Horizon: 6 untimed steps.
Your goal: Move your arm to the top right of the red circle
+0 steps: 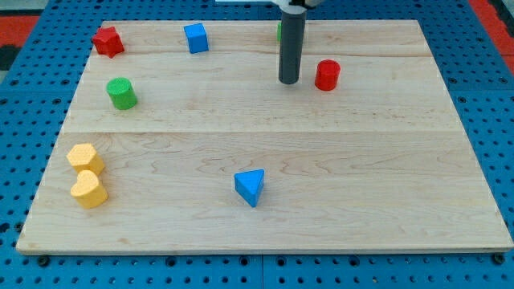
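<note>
- Red circle [327,75] sits on the wooden surface [265,217] toward the view's top right, standing upright: a short cylinder, long axis vertical, so no heading to read off.
- My tip [289,81] is just beside it at its 9 o'clock, a small gap between, not touching.
- Target is its 1–2 o'clock, so I judge the task not yet done: tip must go around the circle's top side without nudging it.
- No fingers on this rig, only the rod; nothing clamped.
- Green block [279,32] is mostly hidden behind the rod, shape unclear.
</note>
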Each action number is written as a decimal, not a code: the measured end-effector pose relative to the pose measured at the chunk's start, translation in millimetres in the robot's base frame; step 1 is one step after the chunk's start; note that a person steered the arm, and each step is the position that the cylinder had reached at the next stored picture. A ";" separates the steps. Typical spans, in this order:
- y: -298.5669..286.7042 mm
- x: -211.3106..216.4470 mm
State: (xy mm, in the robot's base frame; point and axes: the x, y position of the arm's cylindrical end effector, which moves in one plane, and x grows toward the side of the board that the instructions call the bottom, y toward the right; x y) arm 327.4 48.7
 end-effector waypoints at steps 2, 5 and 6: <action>50.0 -10.7; 39.1 -39.2; 37.2 -40.7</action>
State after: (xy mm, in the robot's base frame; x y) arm 286.7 85.9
